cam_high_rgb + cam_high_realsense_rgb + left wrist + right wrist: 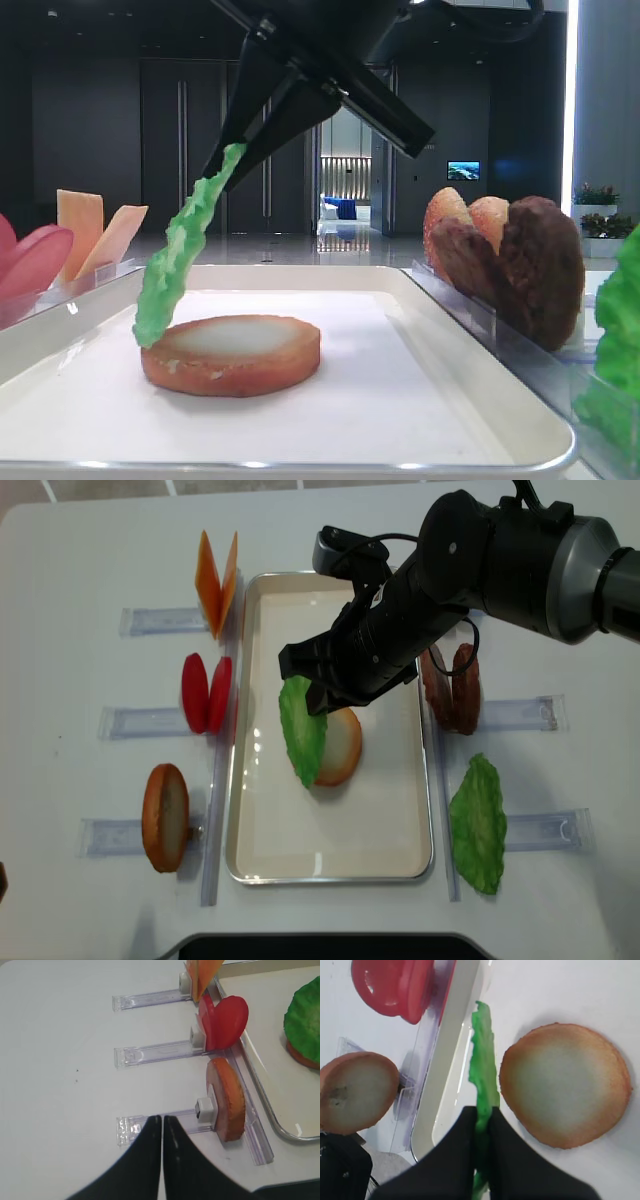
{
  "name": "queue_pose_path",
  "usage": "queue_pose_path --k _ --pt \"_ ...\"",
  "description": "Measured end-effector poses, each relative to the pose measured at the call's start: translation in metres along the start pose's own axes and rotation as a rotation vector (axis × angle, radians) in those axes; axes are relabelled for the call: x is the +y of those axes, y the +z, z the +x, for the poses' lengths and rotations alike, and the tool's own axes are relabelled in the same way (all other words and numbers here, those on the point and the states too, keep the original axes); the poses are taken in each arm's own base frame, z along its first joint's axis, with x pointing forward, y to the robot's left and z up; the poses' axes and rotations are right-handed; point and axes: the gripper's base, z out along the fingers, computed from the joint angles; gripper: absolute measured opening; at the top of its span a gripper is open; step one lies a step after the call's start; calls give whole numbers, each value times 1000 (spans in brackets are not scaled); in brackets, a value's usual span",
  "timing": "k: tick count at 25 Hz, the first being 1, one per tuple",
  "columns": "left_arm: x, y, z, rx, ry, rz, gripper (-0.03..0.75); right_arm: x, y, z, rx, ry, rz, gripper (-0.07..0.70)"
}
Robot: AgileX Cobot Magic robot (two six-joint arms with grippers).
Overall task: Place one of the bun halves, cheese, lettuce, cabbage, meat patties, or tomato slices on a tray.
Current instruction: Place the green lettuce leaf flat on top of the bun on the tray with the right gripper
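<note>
My right gripper [481, 1119] is clenched on one edge of the lettuce [483, 1067], so the leaf dangles edge-on (pinched at the rim, it cannot lie flat). It hangs over the tray [262, 830], just beside the bun half [565, 1084] lying pale face up there, with its lower tip at that bun's rim. Its long axis runs steeply down from my jaws, tilted slightly away from the bun. My left gripper [162, 1125] is closed on nothing, parked off the tray near the upright bun half [227, 1100] in its rack.
</note>
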Motion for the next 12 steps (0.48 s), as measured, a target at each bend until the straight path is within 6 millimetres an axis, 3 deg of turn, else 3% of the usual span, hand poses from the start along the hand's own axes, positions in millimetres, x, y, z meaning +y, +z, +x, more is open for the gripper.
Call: queue_pose_path --k 12 --pt "0 0 0 0 0 0 0 -4 6 0 11 8 18 23"
